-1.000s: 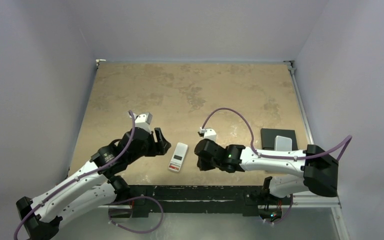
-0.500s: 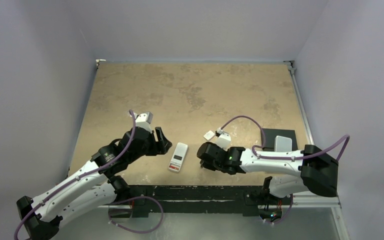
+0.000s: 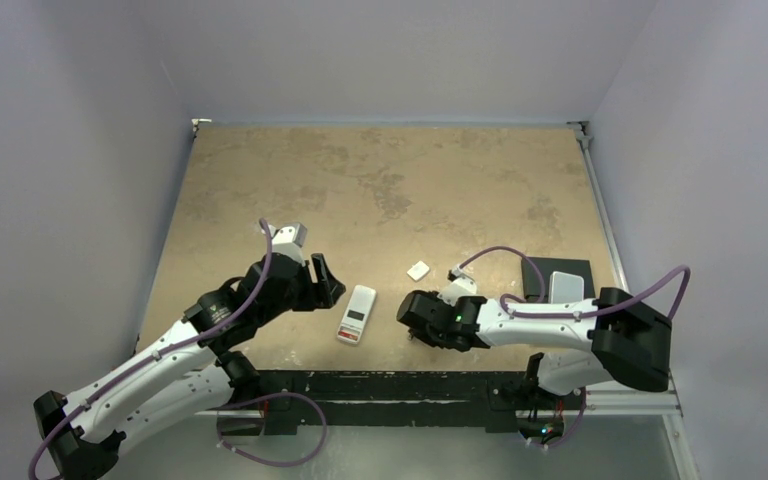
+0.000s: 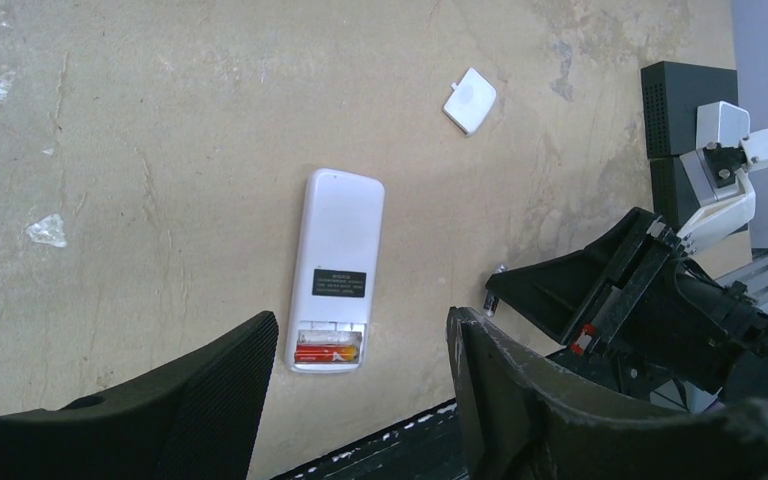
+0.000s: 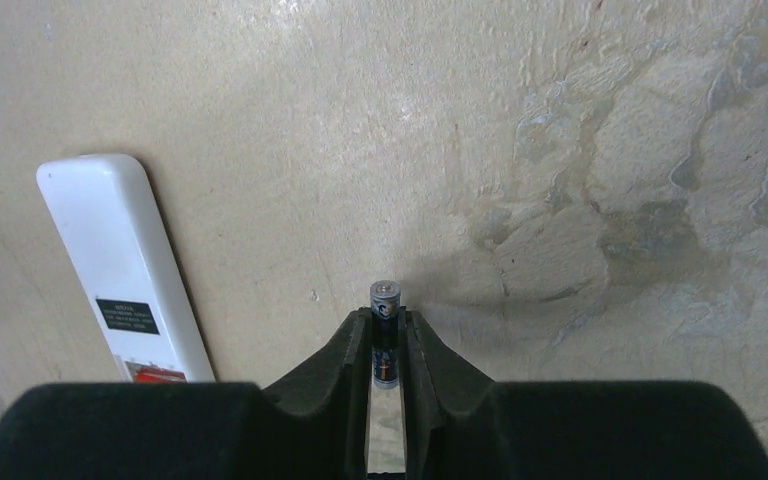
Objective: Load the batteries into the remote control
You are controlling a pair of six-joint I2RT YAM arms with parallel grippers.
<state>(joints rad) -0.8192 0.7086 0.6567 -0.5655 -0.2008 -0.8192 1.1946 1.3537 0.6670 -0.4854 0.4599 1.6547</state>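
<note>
Right claw (image 5: pixel 385 318) pinches a battery (image 5: pixel 384 338), metal cap poking past the fingertips, over the table (image 5: pixel 610 150) by its near edge. Remote control (image 4: pixel 335 260) lies back-up just beside it, mid near edge. Its bay is open, with a red cell (image 4: pixel 325 352) seated. Left claw (image 4: pixel 360 335) gapes, holding nothing. Likely best: turn the battery parallel to the bay, match polarity, press in spring end first, left claw bracing the remote.

Tan table (image 3: pixel 390 170) bears the remote control (image 3: pixel 356 313) (back up) and a white square (image 3: pixel 418 269).

Mottled tan table (image 3: pixel 390 170), pale lilac walls (image 3: pixel 390 50)
</note>
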